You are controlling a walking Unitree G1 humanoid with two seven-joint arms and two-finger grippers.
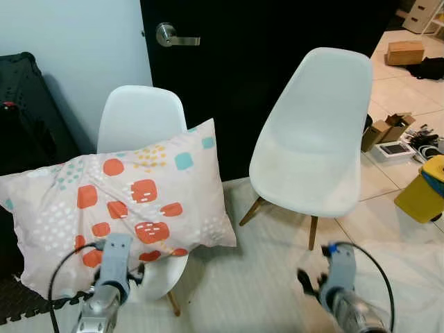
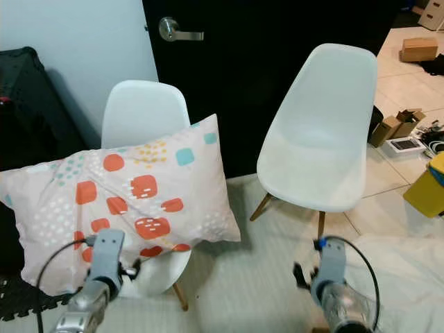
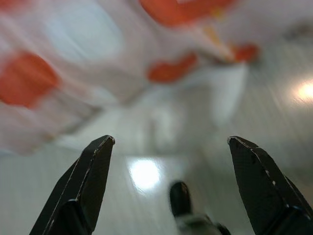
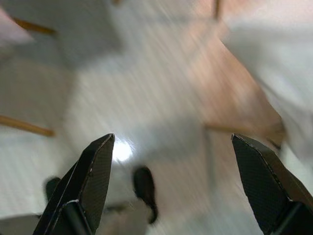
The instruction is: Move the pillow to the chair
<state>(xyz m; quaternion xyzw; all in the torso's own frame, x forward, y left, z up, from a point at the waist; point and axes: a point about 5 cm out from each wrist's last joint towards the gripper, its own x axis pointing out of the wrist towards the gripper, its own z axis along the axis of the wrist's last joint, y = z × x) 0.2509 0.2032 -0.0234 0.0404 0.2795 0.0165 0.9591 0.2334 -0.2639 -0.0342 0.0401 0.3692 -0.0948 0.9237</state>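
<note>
Pillow (image 1: 125, 205) on left chair (image 1: 139, 114)

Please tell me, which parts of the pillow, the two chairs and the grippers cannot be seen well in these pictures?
- Seat of the left chair: head views, hidden under the pillow.
- Pillow's left end: head views, cut off by the picture's edge.
- Pillow's pattern: left wrist view, blurred behind the open left gripper.
- Legs of the right chair: right wrist view, blurred past the open right gripper.
</note>
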